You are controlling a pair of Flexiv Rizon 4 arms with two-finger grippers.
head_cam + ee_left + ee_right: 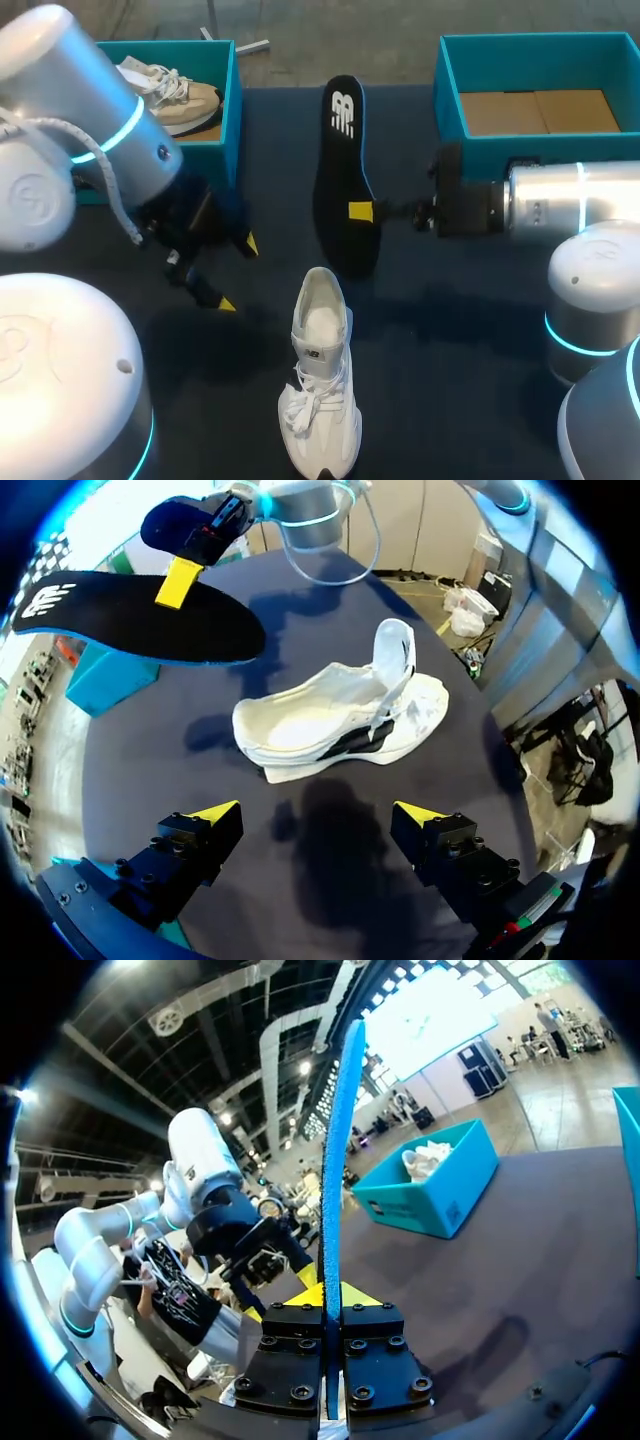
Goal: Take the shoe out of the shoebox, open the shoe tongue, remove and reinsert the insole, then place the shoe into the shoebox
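A dark counter (470,330) is seen with a teal shoebox (232,110) at its far left corner and a second teal box (520,155) at its far right. The left box is partly covered by the left arm, and only part of the beige shoe (170,88) inside it is shown. The near wall of the right box is partly hidden by the right arm. The white shoe (322,375) (330,715) is stood on its sole in the near middle, well apart from both boxes, with its tongue raised. Bare counter is left on both sides of it. The black insole (343,180) (140,620) is held off the counter beyond the shoe's heel, clamped at its edge by the right pincer (362,211) (325,1298). Only one yellow tip is visible from above, and the insole (335,1160) is seen edge-on from the right wrist. The left pincer (238,274) (318,812) is spread apart with nothing between its tips, beside the shoe.
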